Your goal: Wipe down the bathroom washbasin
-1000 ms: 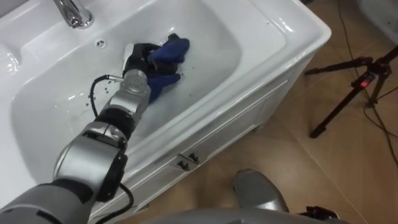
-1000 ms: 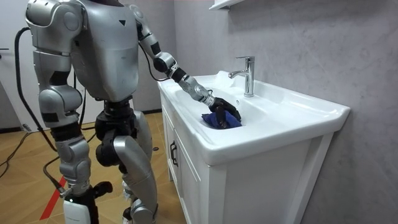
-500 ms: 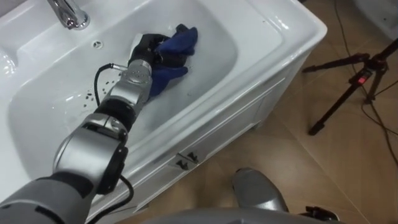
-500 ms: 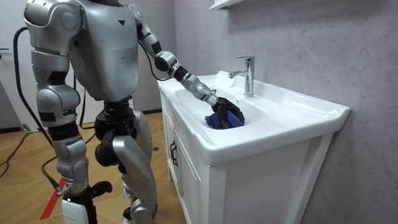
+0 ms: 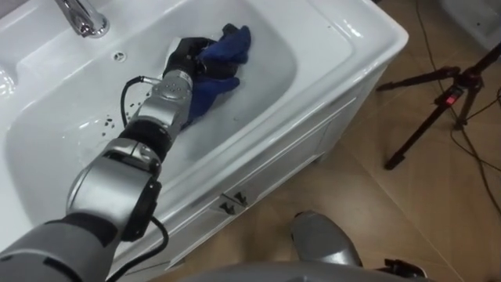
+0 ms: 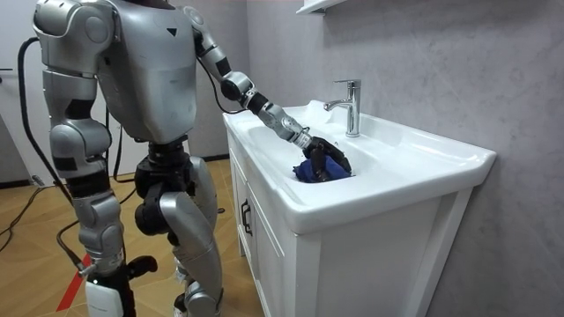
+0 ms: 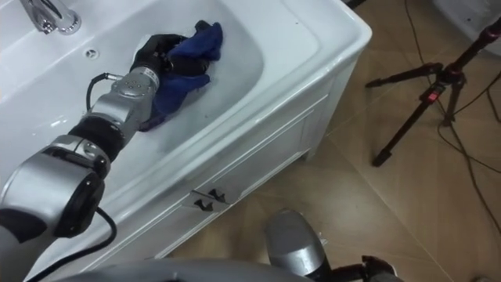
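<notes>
The white basin [image 5: 344, 35] is set in a white cabinet top before me. My left arm reaches in from the lower left. My left hand [image 5: 186, 58] is black and lies in the bowl, fingers curled into a dark blue cloth [image 5: 228, 47] that is pressed on the basin's bottom. The room view has the same hand [image 6: 324, 157] on the cloth [image 6: 307, 173] inside the basin [image 6: 414, 176], just below the tap. My right hand [image 6: 119, 273] hangs by my side at the room view's lower left. I stand upright at the cabinet's front.
A chrome tap [image 5: 78, 16] stands at the basin's back edge, with an overflow hole [image 5: 118, 56] below it. Dark specks [image 5: 106, 124] dot the bowl's left part. A black tripod [image 5: 438, 98] stands on the tiled floor to the right. Cabinet door handles [image 5: 229, 205] face me.
My left hand has slid the blue cloth farther across the bowl, away from me and towards the basin's right end.
</notes>
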Motion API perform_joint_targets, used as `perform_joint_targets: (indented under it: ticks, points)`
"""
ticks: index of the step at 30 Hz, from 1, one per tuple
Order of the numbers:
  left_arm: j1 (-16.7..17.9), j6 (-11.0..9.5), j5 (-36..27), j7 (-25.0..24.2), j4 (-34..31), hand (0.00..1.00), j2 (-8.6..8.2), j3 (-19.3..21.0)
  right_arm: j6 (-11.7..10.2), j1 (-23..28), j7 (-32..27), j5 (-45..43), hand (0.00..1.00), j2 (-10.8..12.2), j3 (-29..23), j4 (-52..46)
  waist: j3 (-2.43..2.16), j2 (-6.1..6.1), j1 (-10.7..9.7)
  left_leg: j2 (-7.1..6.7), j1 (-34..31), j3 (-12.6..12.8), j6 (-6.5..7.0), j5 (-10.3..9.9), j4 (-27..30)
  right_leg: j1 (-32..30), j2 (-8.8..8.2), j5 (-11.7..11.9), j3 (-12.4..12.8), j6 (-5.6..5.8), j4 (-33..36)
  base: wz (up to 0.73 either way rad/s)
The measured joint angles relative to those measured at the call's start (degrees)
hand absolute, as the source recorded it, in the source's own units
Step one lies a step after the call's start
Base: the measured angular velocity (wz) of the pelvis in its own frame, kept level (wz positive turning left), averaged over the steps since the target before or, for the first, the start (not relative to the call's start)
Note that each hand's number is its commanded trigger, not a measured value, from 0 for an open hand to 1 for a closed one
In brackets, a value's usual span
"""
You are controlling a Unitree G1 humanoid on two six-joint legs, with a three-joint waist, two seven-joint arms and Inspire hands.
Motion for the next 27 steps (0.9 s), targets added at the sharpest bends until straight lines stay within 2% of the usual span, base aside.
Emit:
perform_joint_targets:
  ticks: [5, 11, 13, 15, 18, 20, 23, 25, 26, 27]
  points:
    - [0.02, 0.04, 1.44, 0.33, 0.14, 1.00, -0.03, -1.08, 0.59, 0.72, 0.03, 0.03, 0.00, -0.07, 0.02, 0.04, 0.09, -0.09, -0.08, 0.00, 0.89, 0.17, -0.01, -0.03, -0.11, 0.70, 0.02, 0.01, 0.01, -0.03, 0.04, -0.02]
    - [0.19, 0.13, 7.99, 0.44, 3.94, 1.00, 0.91, -1.05, 0.78, 0.99, -0.79, 0.26, 0.00, -0.28, -0.05, 0.54, 0.00, 0.11, 0.30, 0.44, 2.33, 0.81, -0.38, -0.72, -0.64, 1.46, 0.82, 0.12, 0.49, -0.18, 0.24, -0.08]
    - [0.31, 0.14, 11.93, 0.44, 5.67, 1.00, 1.54, -0.93, 0.83, 1.59, -1.23, 0.31, 0.00, -0.51, -0.04, 0.20, -0.01, 0.14, 1.21, 0.62, 2.51, 1.34, -0.55, -0.98, -0.60, 1.51, 1.05, 0.13, 0.70, -0.31, 0.55, -0.14]
    - [0.64, -0.02, 14.89, 0.47, 7.31, 1.00, 2.55, -0.63, 1.29, 2.00, -1.69, 0.42, 0.00, -0.64, -0.25, -0.52, -0.08, 0.23, 1.37, 0.81, 2.50, 1.32, -0.64, -1.07, -0.44, 1.50, 1.21, 0.12, 0.70, -0.39, 0.57, -0.05]
    - [2.61, 0.23, 22.38, 1.50, 8.30, 1.00, 5.28, 1.72, 1.44, 1.94, -2.02, 0.37, 0.00, -1.11, -0.35, -0.72, -0.26, 0.50, 1.79, 1.19, 2.48, 1.35, -0.88, -1.23, -0.11, 1.49, 1.64, 0.10, 0.78, -0.64, 0.58, -0.05]
    - [2.72, 0.26, 26.21, 2.74, 10.89, 1.00, 6.25, 2.70, 1.44, 1.94, -2.19, 0.33, 0.00, -1.65, -0.32, -0.56, -0.34, 0.57, 3.24, 1.21, 2.62, 1.35, -0.88, -1.23, -0.05, 1.52, 1.66, 0.14, 0.77, -0.70, 0.58, -0.05]
    - [4.58, 0.60, 32.70, 2.98, 11.84, 1.00, 8.69, 5.12, 0.84, 1.75, -2.22, -0.63, 0.00, -1.77, -0.70, -0.56, -0.43, 0.45, 4.75, 1.16, 2.39, 0.84, -0.86, -1.22, 0.51, 1.58, 1.40, 0.13, 0.48, -0.69, 0.63, 0.07]
    - [6.15, -0.07, 37.52, 4.08, 11.66, 1.00, 10.23, 6.09, 0.06, 1.97, -2.13, -0.24, 0.00, -1.78, -1.61, -0.54, -0.85, 0.10, 6.40, 1.19, 2.38, 0.65, -0.85, -1.22, 0.81, 1.92, 1.33, 0.05, 0.31, -0.62, 0.49, 0.07]
    - [6.44, 0.14, 39.02, 4.39, 11.67, 1.00, 10.55, 6.05, 0.04, 1.96, -2.19, -0.13, 0.00, -1.79, -1.59, -0.66, -0.85, 0.06, 6.41, 1.27, 2.25, 0.32, -0.85, -1.22, 0.96, 2.24, 1.27, 0.06, -0.02, -0.63, 0.26, 0.19]
    - [7.10, 0.50, 41.53, 5.32, 11.67, 1.00, 11.00, 5.77, -0.01, 1.95, -2.18, -0.08, 0.00, -1.78, -1.57, -0.75, -1.12, -0.11, 6.45, 1.40, 2.12, -0.12, -0.82, -1.24, 1.23, 2.62, 1.12, 0.06, -0.65, -0.64, 0.02, 0.24]
